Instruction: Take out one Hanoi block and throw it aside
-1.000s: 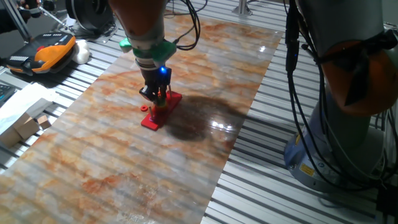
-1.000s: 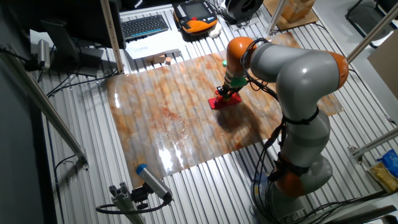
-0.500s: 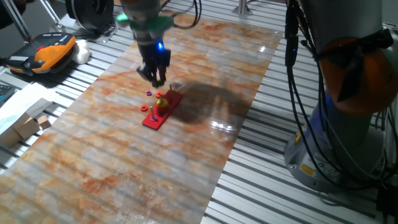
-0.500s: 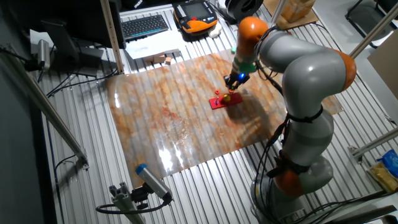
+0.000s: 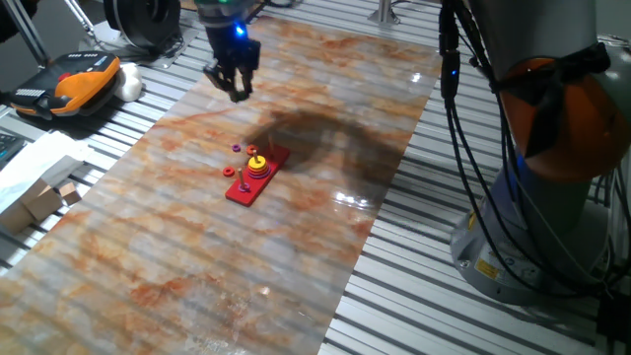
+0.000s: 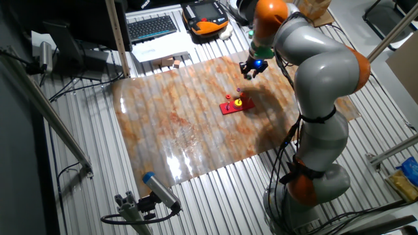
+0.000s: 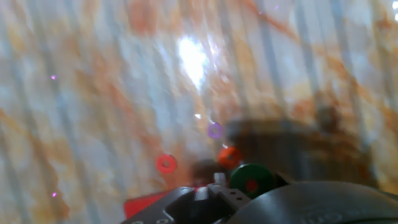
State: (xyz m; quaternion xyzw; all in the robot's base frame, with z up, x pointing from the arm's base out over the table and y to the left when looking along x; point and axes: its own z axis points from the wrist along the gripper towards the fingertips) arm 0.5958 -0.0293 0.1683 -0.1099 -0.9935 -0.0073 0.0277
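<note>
- One fixed view: the gripper [image 5: 237, 87] hangs above the far part of the marbled bench [image 5: 197, 247], a blue light lit on the body just above its fingers. The fingers point down and sit close together, but whether anything lies between them cannot be told here. The red peg board [image 5: 255, 176] lies flat on the bench, well apart from the gripper, with a yellow ring [image 5: 256, 164] stacked on one peg. A purple ring [image 5: 237, 149] and a red ring [image 5: 230, 172] lie loose on the bench just beside the board.
- The other fixed view: the gripper [image 6: 250, 69] is raised over the bench [image 6: 170, 130] beyond the red peg board [image 6: 233, 104], which carries the yellow ring [image 6: 238, 102]. The grey and orange arm [image 6: 313, 72] arches over the bench edge.
- Hand view: the picture is blurred. The Hanoi block [image 7: 252, 180], a bright-green ring, sits at the gripper's tip at the lower edge, and the fingers appear clamped on it. Below, on the bench [image 7: 93, 93], lie the purple ring [image 7: 215, 130], an orange-red ring [image 7: 229, 156] and the red ring [image 7: 165, 163]; a corner of the red peg board [image 7: 146, 204] shows at the lower left.
</note>
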